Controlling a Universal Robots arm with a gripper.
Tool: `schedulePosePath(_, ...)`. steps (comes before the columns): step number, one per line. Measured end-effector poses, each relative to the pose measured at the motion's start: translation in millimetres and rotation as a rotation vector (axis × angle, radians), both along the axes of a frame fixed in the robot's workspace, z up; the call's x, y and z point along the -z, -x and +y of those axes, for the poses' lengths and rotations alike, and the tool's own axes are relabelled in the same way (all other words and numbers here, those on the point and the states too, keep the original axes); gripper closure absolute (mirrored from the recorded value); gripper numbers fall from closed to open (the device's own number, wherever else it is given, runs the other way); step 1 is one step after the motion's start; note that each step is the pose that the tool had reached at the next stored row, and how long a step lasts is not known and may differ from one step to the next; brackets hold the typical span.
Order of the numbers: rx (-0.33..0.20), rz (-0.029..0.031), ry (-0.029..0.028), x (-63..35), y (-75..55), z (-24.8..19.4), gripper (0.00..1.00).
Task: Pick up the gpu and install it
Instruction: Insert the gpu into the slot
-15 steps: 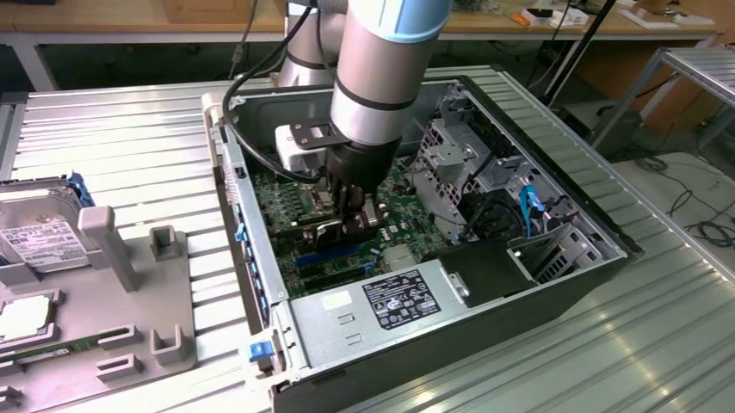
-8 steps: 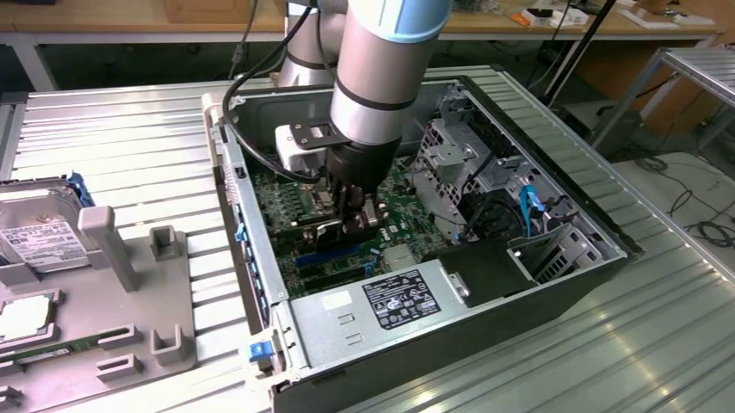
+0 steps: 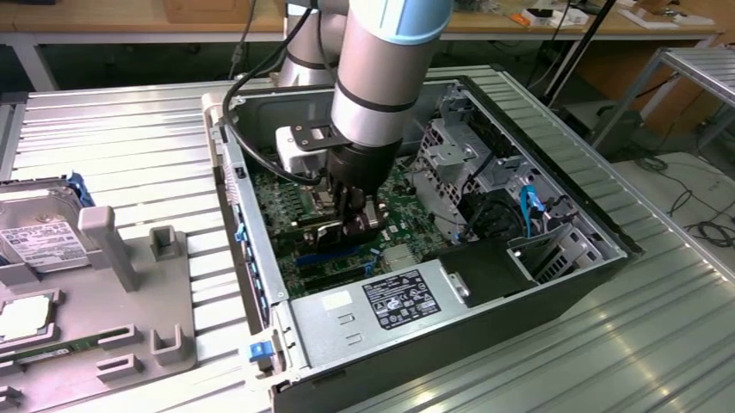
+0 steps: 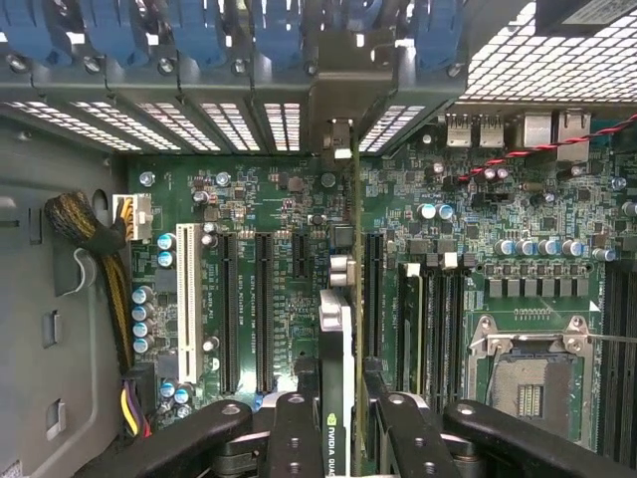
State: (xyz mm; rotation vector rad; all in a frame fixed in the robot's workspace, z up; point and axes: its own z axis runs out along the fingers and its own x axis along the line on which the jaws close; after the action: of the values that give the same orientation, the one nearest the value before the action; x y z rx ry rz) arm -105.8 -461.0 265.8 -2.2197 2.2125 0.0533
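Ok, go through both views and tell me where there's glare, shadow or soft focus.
Exterior view: light streaks glare on the ribbed silver metal table; the open black computer case is shadowed beside its drive cage. Wrist view: the green motherboard is evenly lit and crisp; the perforated grille is washed out bright; the black gripper, clamped on the thin green-edged gpu card, looks soft up close.

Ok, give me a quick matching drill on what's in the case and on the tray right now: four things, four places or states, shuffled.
Things:
1. black-faced, green-edged gpu card
2. silver hard drive with white label
3. long white expansion slot
4. metal-framed CPU socket

Places or states:
A. empty, on the green motherboard
B. standing on edge between the pincer fingers over the motherboard
C. outside the case, at the exterior view's left
D. bare, beside the yellow-and-black cable bundle

Pairs: 1-B, 2-C, 3-D, 4-A
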Motion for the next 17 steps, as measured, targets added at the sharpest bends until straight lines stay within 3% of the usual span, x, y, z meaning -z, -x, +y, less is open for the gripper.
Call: schedulePosePath(17,0.001,-0.0041,0.0019,4.9,9.1,-1.1,0.73)
